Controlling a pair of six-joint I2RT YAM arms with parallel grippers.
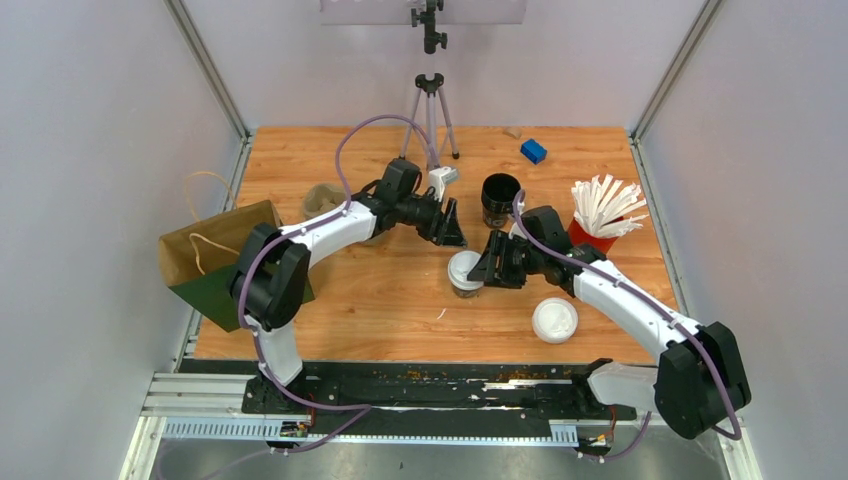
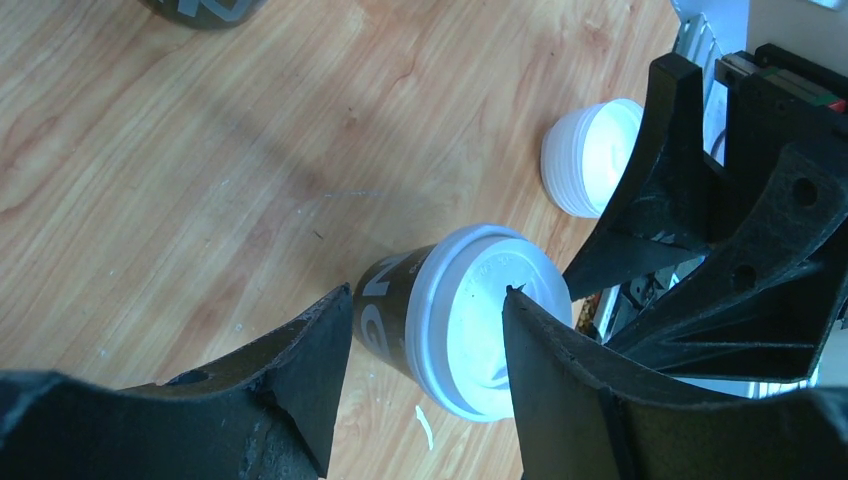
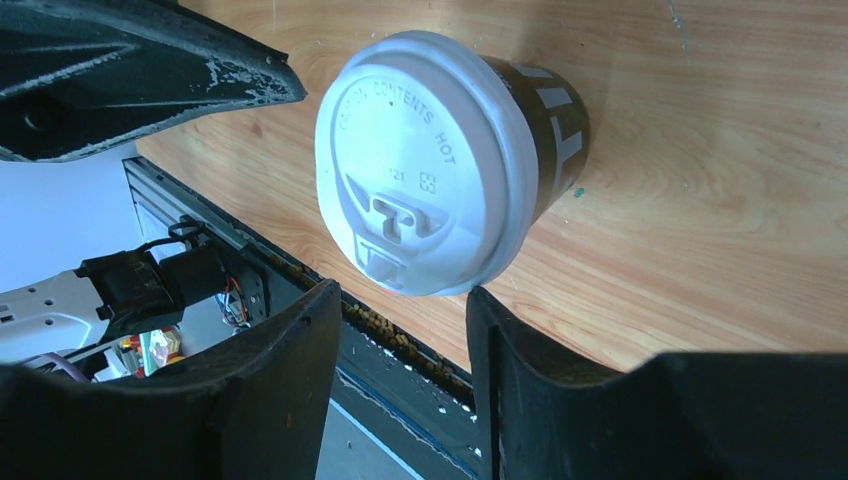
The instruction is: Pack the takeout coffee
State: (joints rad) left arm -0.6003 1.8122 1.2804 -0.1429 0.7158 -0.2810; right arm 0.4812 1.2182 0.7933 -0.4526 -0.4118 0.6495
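1 lidded cup (image 1: 465, 272) is standing on table (image 1: 380, 300). Left gripper (image 2: 425, 300) is hanging near it, jaws apart, empty. Right gripper (image 3: 400, 295) is sitting just beside it, jaws apart, empty.

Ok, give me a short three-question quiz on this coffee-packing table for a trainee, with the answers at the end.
1. True or false: the dark paper cup with the round white plastic lid is already inside the brown paper bag.
2. What holds the bunch of white sticks? A) red container B) blue block C) black cup stack
3. Fill in: the left hand and right hand, both near the lidded cup, have their jaws ___.
Key: 1 false; 2 A; 3 open.
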